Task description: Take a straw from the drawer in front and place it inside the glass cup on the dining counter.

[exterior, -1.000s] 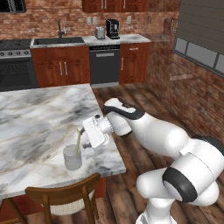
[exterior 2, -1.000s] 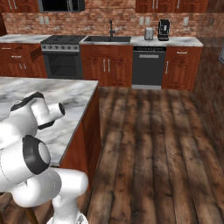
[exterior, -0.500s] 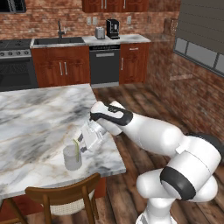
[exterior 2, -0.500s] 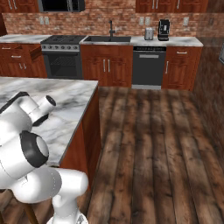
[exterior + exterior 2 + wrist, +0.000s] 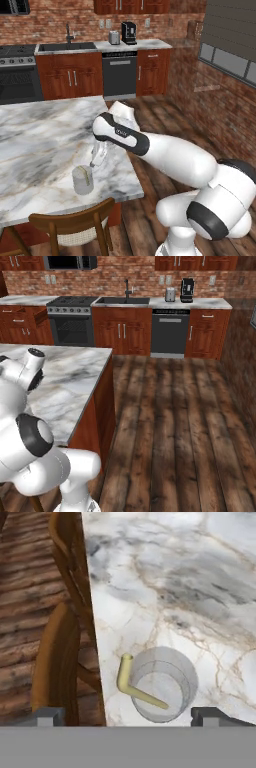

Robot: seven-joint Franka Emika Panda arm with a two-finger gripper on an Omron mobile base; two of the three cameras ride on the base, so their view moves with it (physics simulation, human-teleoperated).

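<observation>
In the left base view the tool (image 5: 95, 159) hangs a little left of the frame's centre, just above and slightly right of the glass cup (image 5: 83, 180). The cup stands on the marble dining bench (image 5: 45, 145), close to the edge of the slab nearest the camera, with the back of a wooden chair (image 5: 75, 225) just below it in the lower left of the frame. A pale yellow line, the straw (image 5: 86, 175), shows inside the cup there.

The hand view looks down along the tool, its two dark fingertips (image 5: 210, 716) standing far apart at the bottom corners with nothing between them, so the tool is spread wide and holds nothing. Between and just above those tips, in the lower middle of the frame, sits the cup (image 5: 162, 682), seen from above. The straw (image 5: 131, 687) lies in it: its lower end rests on the cup's floor near the right of the base, and it leans over the left rim, where it bends and its short upper part sticks up outside the glass. The straw is apart from both tips. The chair (image 5: 65, 637) runs down the left of that frame, beside the bench edge.

In the right base view the arm's white links stand at the left edge over the same bench (image 5: 65, 386).
</observation>
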